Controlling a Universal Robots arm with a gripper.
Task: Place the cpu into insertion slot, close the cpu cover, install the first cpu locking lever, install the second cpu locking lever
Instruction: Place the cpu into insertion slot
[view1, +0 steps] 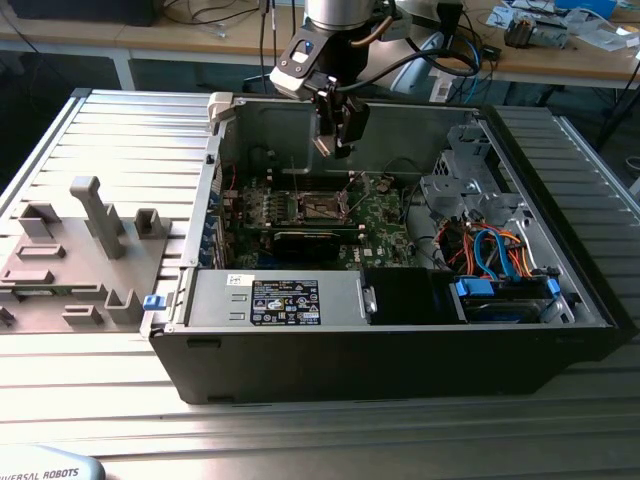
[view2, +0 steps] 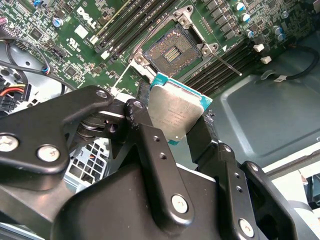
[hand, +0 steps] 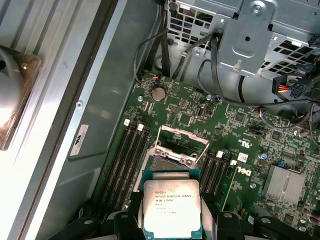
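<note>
Presently: thin silvery square cpu (view2: 176, 116), teal-edged, gripped between the black fingers (view2: 150, 150); open computer case (view1: 400, 360) holds motherboard (hand: 235, 125), insertion slot (view2: 173, 51) dark, uncovered.

Arm (view1: 335, 15) hanging from above; gripper (view1: 337, 147) pointing down (slightly tilted); jaws clamped on cpu (hand: 171, 207).

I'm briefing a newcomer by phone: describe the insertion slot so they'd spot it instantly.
Inside the open black computer case lies a green motherboard. Near its middle is the insertion slot: a dark square with a silvery rim, unlike the long narrow memory slots flanking it.
</note>
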